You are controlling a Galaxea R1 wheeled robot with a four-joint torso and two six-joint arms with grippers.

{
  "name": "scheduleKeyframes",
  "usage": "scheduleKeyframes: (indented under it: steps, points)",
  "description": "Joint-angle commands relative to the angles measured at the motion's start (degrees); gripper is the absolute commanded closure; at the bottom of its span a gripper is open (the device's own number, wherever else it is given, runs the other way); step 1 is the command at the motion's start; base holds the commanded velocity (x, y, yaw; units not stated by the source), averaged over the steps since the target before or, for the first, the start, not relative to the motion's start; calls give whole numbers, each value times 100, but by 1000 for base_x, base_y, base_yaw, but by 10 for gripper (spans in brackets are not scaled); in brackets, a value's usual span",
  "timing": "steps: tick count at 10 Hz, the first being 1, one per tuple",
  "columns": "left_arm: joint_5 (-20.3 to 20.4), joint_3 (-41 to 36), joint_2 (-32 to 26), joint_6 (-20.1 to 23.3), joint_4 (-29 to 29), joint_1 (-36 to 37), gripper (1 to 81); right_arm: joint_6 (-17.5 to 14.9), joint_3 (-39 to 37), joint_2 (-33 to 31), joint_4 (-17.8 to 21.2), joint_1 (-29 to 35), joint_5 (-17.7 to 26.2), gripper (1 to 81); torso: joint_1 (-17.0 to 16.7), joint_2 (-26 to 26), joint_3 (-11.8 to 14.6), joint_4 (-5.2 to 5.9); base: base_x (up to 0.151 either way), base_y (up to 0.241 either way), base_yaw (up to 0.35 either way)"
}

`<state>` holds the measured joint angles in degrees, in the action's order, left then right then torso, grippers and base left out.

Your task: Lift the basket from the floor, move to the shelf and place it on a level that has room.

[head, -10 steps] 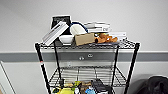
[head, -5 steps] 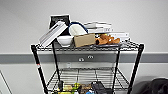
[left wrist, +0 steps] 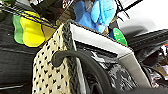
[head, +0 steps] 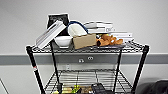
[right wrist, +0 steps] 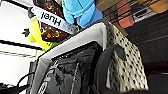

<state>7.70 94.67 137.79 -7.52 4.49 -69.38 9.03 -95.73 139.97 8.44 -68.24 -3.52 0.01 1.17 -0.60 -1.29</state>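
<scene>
The shelf (head: 32, 65) stands right in front of me against a pale wall. Its middle level (head: 87, 77) is a bare wire grid. The basket (left wrist: 100, 42) shows close up in both wrist views, cream woven sides with dark specks, a pale rim (right wrist: 75, 40) and a black inside with white marks. It hangs beside the colourful toys of the low tier. One dark handle (left wrist: 82, 60) arches back to my left wrist, the other handle (right wrist: 105, 57) to my right wrist. The dark floor (left wrist: 15, 65) lies beyond the basket's side.
The top tier carries leaning books (head: 50, 32), a white bowl (head: 63, 41), a brown cardboard box (head: 85, 41), an orange soft toy (head: 108, 40) and stacked books (head: 100, 26). Yellow (left wrist: 31, 30) and blue toys (right wrist: 80, 10) crowd the low tier. A dark object (head: 157, 87) sits right of the rack.
The whole head picture has shifted slightly, with the rack a little lower and larger in it. The things on the rack have not moved.
</scene>
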Motion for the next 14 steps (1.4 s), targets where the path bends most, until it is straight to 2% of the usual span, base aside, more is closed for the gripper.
scheduleKeyframes:
  steps: [1, 4, 6, 8, 9, 14]
  points:
    - [-102, -282, -137, 31, -97, 552, 811, 28, 196, -116, -79, 561, 124, 811, 0, 0, 2, 0, 0, 0, 0]
    - [-102, -317, -163, 31, -97, 552, 811, 37, 231, -151, -79, 570, 124, 811, -1, 2, 2, 0, 0, 0, 0]
    - [-76, -651, -366, 40, -115, 552, 811, 37, 478, -327, -79, 596, -8, 811, -1, 2, 2, 0, 0, 0, 0]
    - [-33, -1221, -725, 40, -141, 587, 811, 37, 1029, -677, -79, 693, -78, 811, -1, 2, 2, 0, 0, 0, 0]
    - [231, -1503, -910, 31, -237, 587, 811, 37, 1319, -852, -79, 745, -87, 811, -1, 2, 2, 0, 0, 0, 0]
    - [398, -2400, -1455, 40, -404, 631, 811, 37, 2454, -1539, -79, 1045, -193, 811, -1, 2, 2, 0, 0, 0, 0]
